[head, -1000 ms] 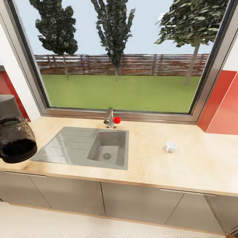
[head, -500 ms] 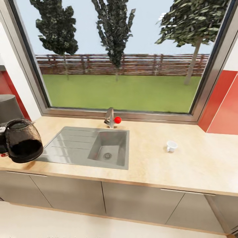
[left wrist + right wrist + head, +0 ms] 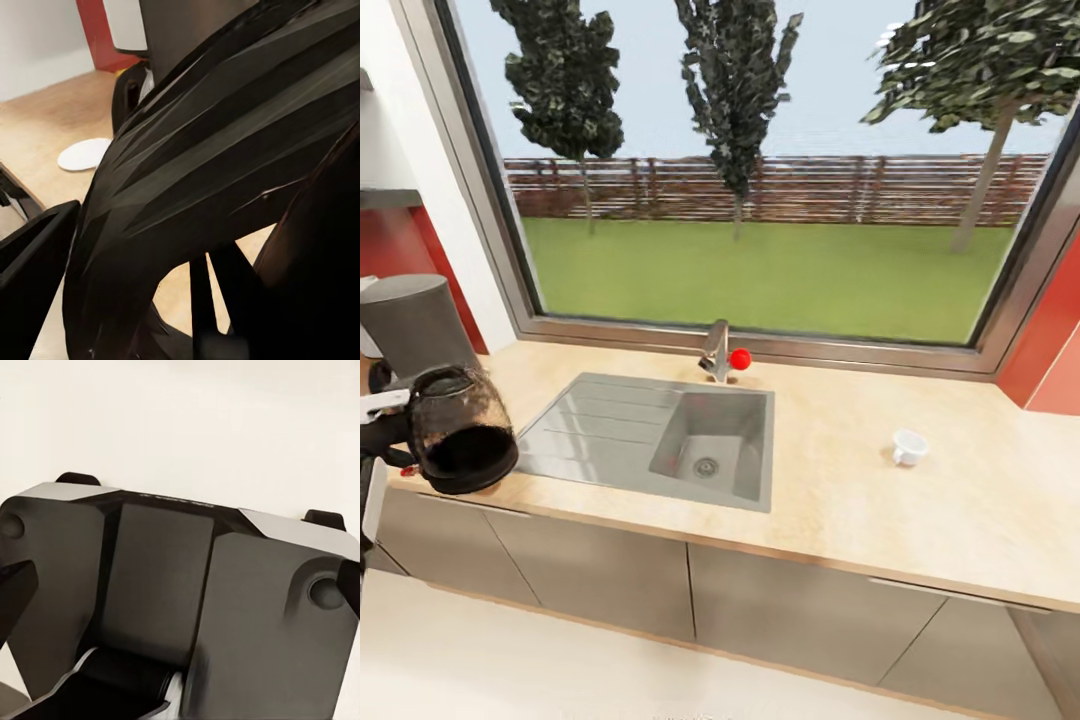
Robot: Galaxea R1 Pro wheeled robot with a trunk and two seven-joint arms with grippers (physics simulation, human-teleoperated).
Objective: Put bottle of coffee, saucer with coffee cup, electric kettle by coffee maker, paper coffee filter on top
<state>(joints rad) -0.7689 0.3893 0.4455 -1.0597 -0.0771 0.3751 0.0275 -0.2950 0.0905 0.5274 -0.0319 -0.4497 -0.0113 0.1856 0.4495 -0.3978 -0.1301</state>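
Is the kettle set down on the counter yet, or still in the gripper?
In the gripper: the electric kettle hangs tilted over the kitchen countertop edge, its handle at the left gripper.

Beige kitchen countertop point(image 3: 840, 500), steel sink point(image 3: 660, 435) (inset), coffee cup point(image 3: 909, 446), coffee maker point(image 3: 415, 325)

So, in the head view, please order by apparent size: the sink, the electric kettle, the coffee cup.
1. sink
2. electric kettle, though it is nearer the camera, so its true size is unsure
3. coffee cup
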